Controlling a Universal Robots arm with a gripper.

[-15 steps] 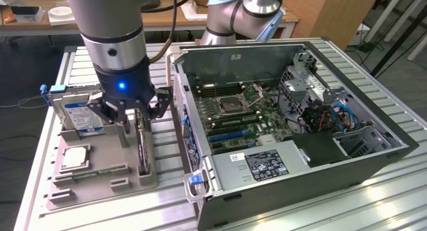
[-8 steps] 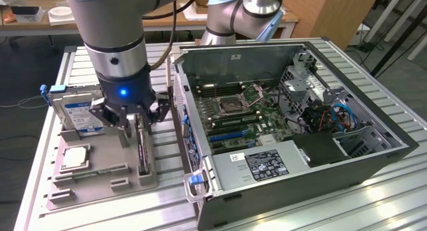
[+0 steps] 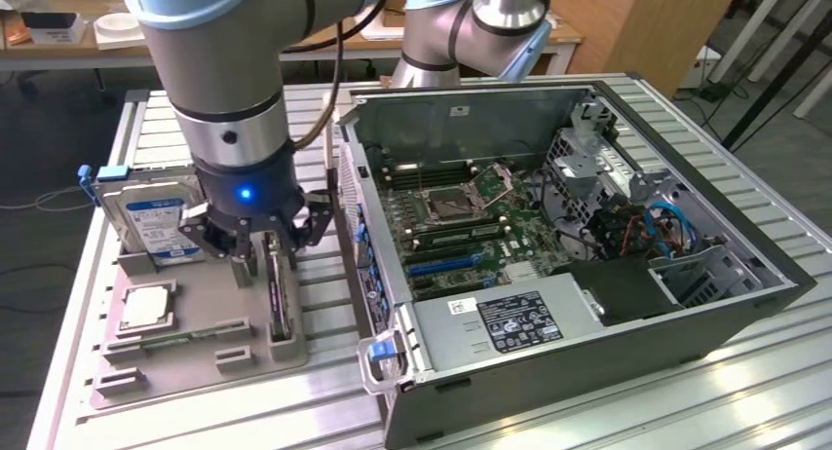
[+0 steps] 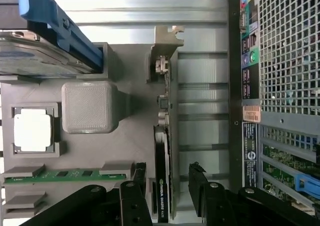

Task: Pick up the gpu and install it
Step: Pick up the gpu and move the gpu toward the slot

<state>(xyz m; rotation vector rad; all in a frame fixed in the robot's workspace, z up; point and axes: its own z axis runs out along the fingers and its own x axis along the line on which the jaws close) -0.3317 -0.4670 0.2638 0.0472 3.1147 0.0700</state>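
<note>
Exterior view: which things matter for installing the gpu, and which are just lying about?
In the job: gpu, standing on edge in the grey holder; open gripper straddling it; open computer case.
Lying about: hard drive, square chip, memory stick.

We see a grey tray (image 3: 170, 372) on a slatted table (image 3: 728, 411). In it, a hard drive (image 3: 154, 221) stands on edge, a square chip (image 3: 146, 307) lies flat, and a RAM stick (image 4: 65, 174) lies just beside the chip. At the exterior view's right, an open case (image 3: 676, 338) shows its motherboard (image 3: 469, 211), power supply (image 3: 513, 318) and blue cables (image 3: 669, 221).
</note>
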